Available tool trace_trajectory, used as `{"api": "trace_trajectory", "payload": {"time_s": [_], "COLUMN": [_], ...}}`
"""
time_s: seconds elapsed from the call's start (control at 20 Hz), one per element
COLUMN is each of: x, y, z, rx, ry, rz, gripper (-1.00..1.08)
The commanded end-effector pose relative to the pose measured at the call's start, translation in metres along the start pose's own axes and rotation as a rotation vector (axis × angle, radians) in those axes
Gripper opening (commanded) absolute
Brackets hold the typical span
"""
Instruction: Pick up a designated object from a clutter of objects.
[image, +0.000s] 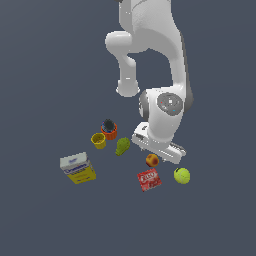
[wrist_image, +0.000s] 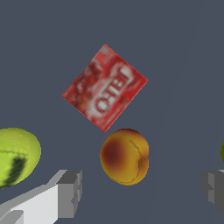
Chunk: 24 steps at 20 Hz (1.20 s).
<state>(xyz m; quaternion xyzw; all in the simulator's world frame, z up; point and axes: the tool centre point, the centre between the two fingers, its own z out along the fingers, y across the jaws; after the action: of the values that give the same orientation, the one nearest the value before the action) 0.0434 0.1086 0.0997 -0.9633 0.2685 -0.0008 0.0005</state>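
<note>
With its jaws spread, the pincer (wrist_image: 140, 192) should descend centred on the peach (wrist_image: 125, 156), avoiding the red packet (wrist_image: 105, 87).

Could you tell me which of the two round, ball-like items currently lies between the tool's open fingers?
The orange-red fruit with yellow patches; the tool straddles it, while the yellow-green ball sits off to one side.

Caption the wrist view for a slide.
Open gripper straddles the round orange-red fruit, beside the flat red packet.
</note>
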Motion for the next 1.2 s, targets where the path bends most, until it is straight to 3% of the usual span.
{"api": "trace_trajectory", "payload": {"time_s": [0.0,0.55,1.15], "x": [-0.003,-0.006,-0.006], "y": [-0.003,-0.005,-0.005], "z": [0.008,0.021,0.065], "rx": [-0.001,-0.002,-0.002], "ry": [0.000,-0.002,-0.001], "rz": [0.019,0.032,0.035], "gripper": [1.00,1.00,1.00]}}
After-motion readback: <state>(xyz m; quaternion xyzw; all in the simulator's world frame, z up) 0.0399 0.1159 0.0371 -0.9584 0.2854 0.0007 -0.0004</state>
